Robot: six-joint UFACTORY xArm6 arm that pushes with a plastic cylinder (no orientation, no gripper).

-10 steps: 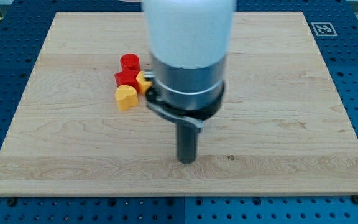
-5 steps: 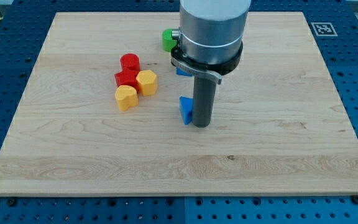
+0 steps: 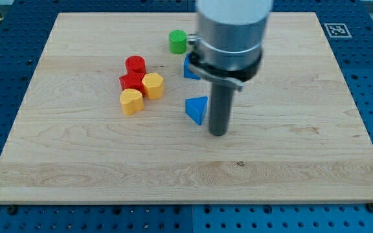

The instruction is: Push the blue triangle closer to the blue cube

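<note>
The blue triangle (image 3: 197,109) lies on the wooden board (image 3: 76,149) near the middle. The blue cube (image 3: 190,67) sits above it toward the view's top, partly hidden behind the arm's body. My tip (image 3: 218,133) rests on the board just right of the triangle and slightly below it, close to its right edge; I cannot tell whether they touch.
A green cylinder (image 3: 178,41) stands left of the arm near the view's top. A cluster at the left holds a red cylinder (image 3: 135,64), a red block (image 3: 131,81), a yellow block (image 3: 153,85) and a yellow heart-shaped block (image 3: 131,101).
The arm swung from the lower middle toward the view's right and up. The tip now stands right of the blue triangle, and the blue cube and green cylinder have come into view.
</note>
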